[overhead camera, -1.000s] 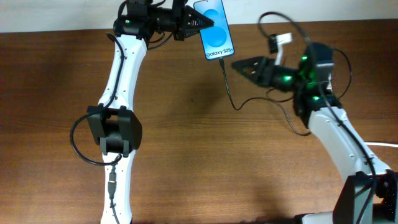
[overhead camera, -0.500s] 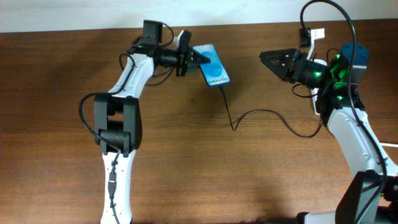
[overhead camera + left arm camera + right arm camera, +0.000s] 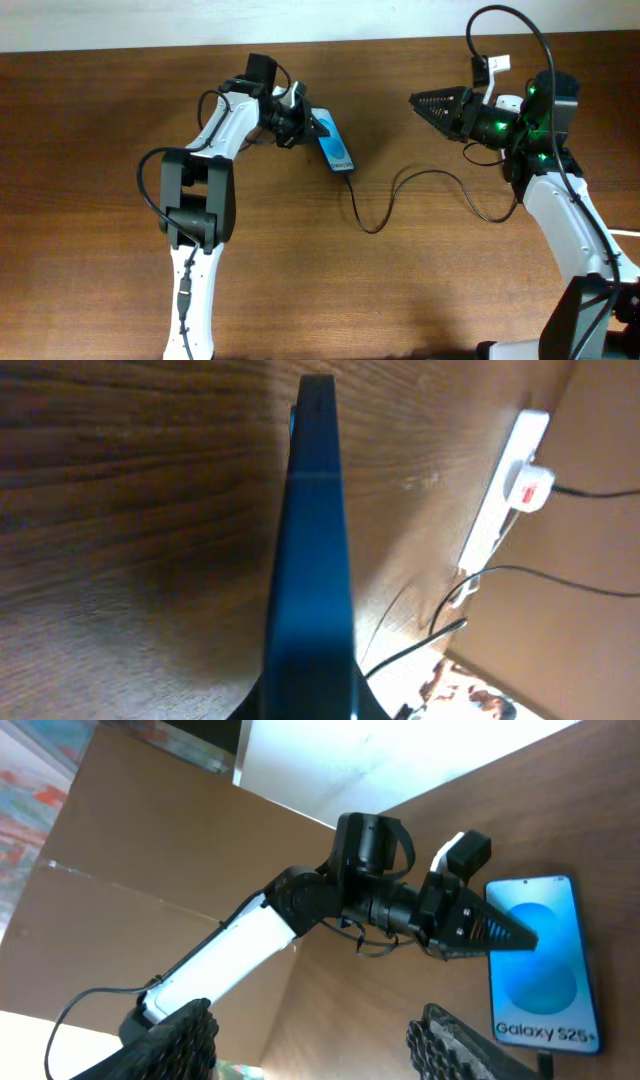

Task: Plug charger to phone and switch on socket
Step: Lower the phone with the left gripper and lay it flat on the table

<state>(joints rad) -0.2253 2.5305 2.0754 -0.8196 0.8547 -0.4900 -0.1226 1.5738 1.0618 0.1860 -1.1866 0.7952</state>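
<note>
The phone (image 3: 336, 151), blue screen tilted on edge, is held just above the table by my left gripper (image 3: 311, 128), which is shut on its upper end. In the left wrist view the phone (image 3: 312, 560) shows edge-on between the dark jaws. The charger (image 3: 378, 226), a thin black cable, meets the phone's lower end and loops right across the table. My right gripper (image 3: 418, 100) is open and empty, raised in the air to the right of the phone. The right wrist view shows the phone (image 3: 540, 960) facing it. The socket (image 3: 497, 505) is a white strip with a red switch, seen in the left wrist view and partly in the overhead view, behind my right gripper.
A white plug with a black lead (image 3: 535, 482) sits in the socket. A thick white cord (image 3: 622, 232) shows at the right edge of the overhead view. The table's far edge meets a pale wall (image 3: 100, 25).
My left gripper has brought the phone from the far table edge down toward the table's middle and tilted it on edge. The cable followed. My right gripper drew back to the right.
</note>
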